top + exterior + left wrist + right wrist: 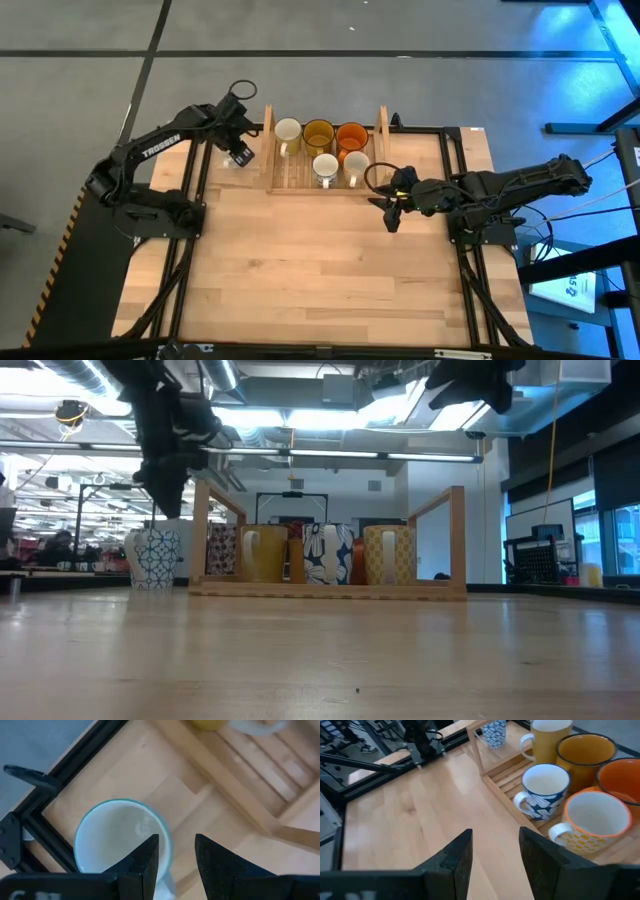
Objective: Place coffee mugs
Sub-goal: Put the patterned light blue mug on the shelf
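A white mug with a blue pattern (155, 558) stands on its base on the table, just left of the slatted wooden rack (455, 540). My left gripper (176, 840) hangs open right above it; one finger shows over the mug's rim (120, 835), and the low view shows the fingers clear of the mug. Five mugs stand in the rack: yellow (288, 131), amber (319, 133) and orange (351, 135) in the far row, blue-patterned white (545, 787) and yellow-patterned white (595, 820) in the near row. My right gripper (390, 210) is open and empty, above the table off the rack's near right corner.
The rack's upright side walls (268, 150) rise beside the mugs. A black frame rail (35, 827) runs along the table's edge close to the lone mug. Bare wooden tabletop (320, 270) stretches from the rack to the near edge.
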Tool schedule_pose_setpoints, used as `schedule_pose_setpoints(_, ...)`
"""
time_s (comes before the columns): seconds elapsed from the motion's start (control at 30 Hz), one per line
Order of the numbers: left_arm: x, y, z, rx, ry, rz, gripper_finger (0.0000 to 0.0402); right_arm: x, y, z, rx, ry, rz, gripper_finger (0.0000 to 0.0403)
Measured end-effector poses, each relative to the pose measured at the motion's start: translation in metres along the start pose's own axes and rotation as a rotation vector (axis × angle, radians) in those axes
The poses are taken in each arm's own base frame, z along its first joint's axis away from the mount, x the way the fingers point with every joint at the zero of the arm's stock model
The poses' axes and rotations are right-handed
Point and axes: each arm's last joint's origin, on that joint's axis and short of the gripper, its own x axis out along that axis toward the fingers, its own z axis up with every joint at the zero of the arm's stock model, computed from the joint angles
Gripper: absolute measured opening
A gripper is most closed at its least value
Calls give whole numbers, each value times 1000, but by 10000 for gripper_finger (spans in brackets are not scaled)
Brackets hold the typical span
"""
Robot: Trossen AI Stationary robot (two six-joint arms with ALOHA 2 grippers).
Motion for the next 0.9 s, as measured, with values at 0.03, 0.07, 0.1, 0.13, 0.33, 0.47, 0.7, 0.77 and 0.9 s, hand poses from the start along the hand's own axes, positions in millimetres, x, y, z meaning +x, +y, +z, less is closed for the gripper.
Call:
schedule_pose_setpoints(0.03,3,2,-1,-9,-3,3,121,0,-1,-1,-3,2,-10,150)
schedule_pose_setpoints(0.07,6,3,-2,-21,-4,6,121,0,-1,-1,-6,5,-22,149)
schedule_pose_setpoints(0.1,8,5,-3,-33,-9,9,121,0,-2,-2,-2,6,-34,149)
schedule_pose_setpoints(0.13,10,7,-4,-43,-9,12,121,0,-3,-2,7,7,-46,149)
schedule_pose_setpoints(0.33,26,8,-13,-74,2,-31,121,0,-4,-3,6,7,-63,149)
schedule_pose_setpoints(0.47,32,7,-16,-77,2,-40,121,0,-4,-3,6,7,-64,149)
schedule_pose_setpoints(0.7,51,7,-17,-78,60,-42,120,0,-4,-3,4,-5,-84,149)
schedule_pose_setpoints(0.77,55,7,-16,-78,81,-37,115,0,-4,-3,4,-5,-84,149)
schedule_pose_setpoints(0.9,59,7,-16,-77,96,-34,80,0,-4,-2,5,-5,-84,149)
